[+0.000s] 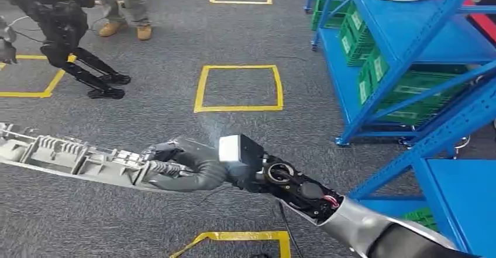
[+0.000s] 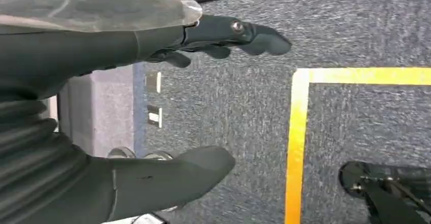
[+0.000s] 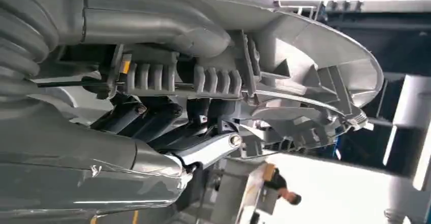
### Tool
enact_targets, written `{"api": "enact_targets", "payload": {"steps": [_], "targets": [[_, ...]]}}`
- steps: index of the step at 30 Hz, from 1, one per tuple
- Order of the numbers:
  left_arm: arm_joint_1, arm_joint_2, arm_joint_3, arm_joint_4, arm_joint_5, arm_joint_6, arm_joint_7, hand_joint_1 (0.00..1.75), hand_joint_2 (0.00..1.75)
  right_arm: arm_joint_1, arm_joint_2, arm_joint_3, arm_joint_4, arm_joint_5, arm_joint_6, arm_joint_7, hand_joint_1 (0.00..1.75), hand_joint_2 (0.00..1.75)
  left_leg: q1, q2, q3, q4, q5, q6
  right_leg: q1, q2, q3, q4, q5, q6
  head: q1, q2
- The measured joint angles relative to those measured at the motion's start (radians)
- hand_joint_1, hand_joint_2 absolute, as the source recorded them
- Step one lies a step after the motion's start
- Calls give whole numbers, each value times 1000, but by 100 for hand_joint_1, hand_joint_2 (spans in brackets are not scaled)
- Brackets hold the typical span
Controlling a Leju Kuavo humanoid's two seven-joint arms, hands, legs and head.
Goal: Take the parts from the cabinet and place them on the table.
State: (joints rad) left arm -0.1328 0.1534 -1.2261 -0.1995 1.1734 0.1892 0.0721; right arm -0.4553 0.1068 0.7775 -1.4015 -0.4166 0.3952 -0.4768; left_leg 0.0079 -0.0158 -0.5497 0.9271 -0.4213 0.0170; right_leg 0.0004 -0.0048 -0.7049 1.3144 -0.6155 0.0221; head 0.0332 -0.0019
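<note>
Grey ribbed part [image 1: 70, 158] held by the right robot hand [image 1: 187, 164].

My right arm [image 1: 374, 226] reaches forward and across to the left, low over the floor. Its right hand [image 1: 187, 165] is wrapped around the end of a long grey part [image 1: 70, 157], fingers [image 3: 152, 120] curled under the ribs. My left hand [image 2: 167, 107] hangs down, thumb and fingers apart, holding nothing.
</note>
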Motion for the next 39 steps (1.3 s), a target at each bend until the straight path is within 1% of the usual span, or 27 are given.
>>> {"api": "enact_targets", "payload": {"steps": [1, 2, 4, 5, 6, 8, 10, 11, 13, 15, 16, 17, 20, 21, 22, 23, 26, 27, 29, 30, 31, 32, 33, 35, 36, 37, 39], "targets": [[0, 0, 0, 0, 0, 0, 0, 0, 175, 0, 0, 2, 1, 0, 0, 0, 175, 175, 0, -6, 1, 1, 0, 1, 0, 0, 0, -8, 17, -2, 1, 0], [0, -1, 0, 0, 0, 0, 0, 0, 175, 0, 0, 3, 4, 0, 0, 0, 175, 175, -1, -12, 2, 2, -1, 0, 0, 1, 25, -67, 59, -6, 4, 0], [0, -4, 0, 0, 0, 0, 0, 0, 175, -3, 0, 7, 5, 0, 0, 0, 175, 175, -1, -25, 7, 4, -3, -2, 1, 11, 121, -270, 161, -16, 9, 0], [0, -5, 0, 0, 0, 0, 0, 0, 175, -6, 0, 8, 5, 0, 0, 1, 175, 175, -1, -28, 6, 4, -6, -4, 1, 29, 154, -345, 177, -22, 11, 0], [-2, -8, 0, 0, -1, 0, 0, 0, 175, -7, 3, 9, 5, 0, 0, 1, 175, 175, -10, -31, -1, 12, -7, -9, 2, 32, 162, -365, 174, -21, 8, 0], [1, -8, 0, 0, -3, -2, -3, 0, 175, -7, 5, 10, 5, 0, 0, 2, 175, 175, -3, -35, -5, 10, -5, -17, 5, 30, 158, -361, 175, -21, 4, 0], [3, -8, 0, 0, -3, -4, -4, 0, 175, -8, 7, 12, 5, 0, -2, 3, 175, 175, -3, -40, -3, 9, -5, -28, 0, 24, 162, -373, 182, -31, 2, 0], [4, -11, 0, 0, -3, -4, -5, 0, 175, -8, 9, 12, 5, 0, -2, 3, 175, 175, 0, -30, -7, 24, -21, -30, -3, 18, 167, -377, 185, -34, 3, 0], [1, -12, 0, 0, -3, -4, -5, 0, 175, -10, 10, 14, 6, 0, -3, 5, 175, 175, 0, -2, -79, 176, -106, -42, -3, 10, 166, -379, 186, -37, -20, 0], [1, -11, 0, 0, -3, -5, -5, 0, 175, -10, 10, 16, 10, 0, -3, 6, 175, 175, 2, 4, -162, 342, -169, -49, -2, 1, 164, -379, 185, -38, -21, 0], [2, -12, 0, 0, -3, -6, -5, 0, 175, -9, 10, 17, 14, 0, -3, 6, 175, 175, 2, 5, -181, 374, -169, -51, -2, -3, 164, -378, 185, -38, -23, 0], [4, -13, 0, 0, -3, -6, -5, 0, 175, -9, 10, 18, 16, 0, -3, 7, 175, 175, 4, 6, -173, 352, -144, -52, -2, -6, 164, -378, 184, -37, -23, 0], [3, -13, 0, 0, -3, -8, -5, 0, 175, -19, 12, 23, 26, 0, 0, 8, 175, 175, 8, 25, -45, 88, -12, -49, -2, -13, 166, -375, 179, -30, -26, 0], [1, -13, 0, 0, -3, -11, -5, 0, 175, -24, 13, 24, 29, 0, 0, 8, 175, 175, 4, 41, -18, 35, -1, -47, 8, -13, 162, -369, 175, -24, -30, 0], [-3, -13, 0, 0, -5, -11, -5, 0, 175, -28, 13, 25, 32, 0, 0, 8, 175, 175, 2, 32, -16, 20, -9, -34, 10, -14, 157, -363, 173, -19, -31, 0], [-2, -13, 0, 0, -7, -11, -5, 0, 175, -29, 13, 27, 34, 0, 0, 8, 175, 175, 2, 31, -20, 22, -8, -28, 9, -19, 159, -364, 173, -16, -21, 0], [0, -14, 0, 0, -14, -11, -7, 0, 175, -32, 13, 30, 40, 0, 0, 7, 175, 175, 7, 21, -15, 18, -6, -12, 6, -19, 157, -350, 156, 1, -18, 0], [-1, -14, 0, 0, -16, -11, -7, 0, 175, -34, 13, 30, 40, 0, 0, 7, 175, 175, 5, 19, -15, 19, -7, -7, 2, -11, 140, -306, 125, 5, -14, 0], [-1, -14, 0, 0, -21, -11, -8, 0, 175, -33, 13, 30, 40, 0, -3, 8, 175, 175, 1, 17, -14, 19, -9, 2, 2, -3, 58, -134, 44, 8, -4, 0], [-1, -14, 0, 0, -25, -11, -8, 0, 175, -32, 12, 30, 41, 0, -5, 9, 175, 175, -1, 13, -14, 20, -9, 3, 2, -2, 20, -57, 20, 9, -1, 0], [0, -14, 0, 0, -29, -11, -11, 0, 175, -30, 11, 30, 41, 0, -10, 11, 175, 175, -3, 10, -13, 20, -10, 4, 2, -1, 1, -23, 19, 8, 3, 0], [0, -14, 0, 0, -32, -11, -13, 0, 175, -28, 10, 30, 41, 0, -14, 14, 175, 175, -5, 5, -11, 20, -11, 5, 2, -1, 6, -38, 42, 5, 3, 0], [-1, -13, 0, 0, -34, -11, -15, 0, 175, -28, 8, 30, 41, 0, -15, 16, 175, 175, -6, 1, -9, 20, -12, 5, 3, 1, 29, -93, 79, 0, 6, 0], [-1, -14, 0, 0, -35, -11, -19, 0, 175, -29, 7, 29, 40, 0, -20, 18, 175, 175, -7, -9, -3, 20, -14, 4, 8, 10, 111, -268, 169, -15, 10, 0], [-1, -19, 0, 0, -35, -11, -20, 0, 175, -29, 6, 29, 40, 0, -21, 18, 175, 175, -10, -11, -5, 21, -16, 2, 13, 24, 135, -325, 182, -24, 11, 0], [-1, -19, 0, 0, -35, -11, -21, 0, 175, -30, 6, 29, 39, 0, -21, 18, 175, 175, -13, -14, -10, 27, -17, -2, 10, 20, 146, -353, 175, -23, 9, 0], [2, -19, 0, 0, -35, -11, -21, 0, 175, -28, 6, 30, 39, 0, -21, 19, 175, 175, -8, -14, -13, 22, -15, -9, 13, 19, 142, -348, 175, -26, 6, 0]]}}
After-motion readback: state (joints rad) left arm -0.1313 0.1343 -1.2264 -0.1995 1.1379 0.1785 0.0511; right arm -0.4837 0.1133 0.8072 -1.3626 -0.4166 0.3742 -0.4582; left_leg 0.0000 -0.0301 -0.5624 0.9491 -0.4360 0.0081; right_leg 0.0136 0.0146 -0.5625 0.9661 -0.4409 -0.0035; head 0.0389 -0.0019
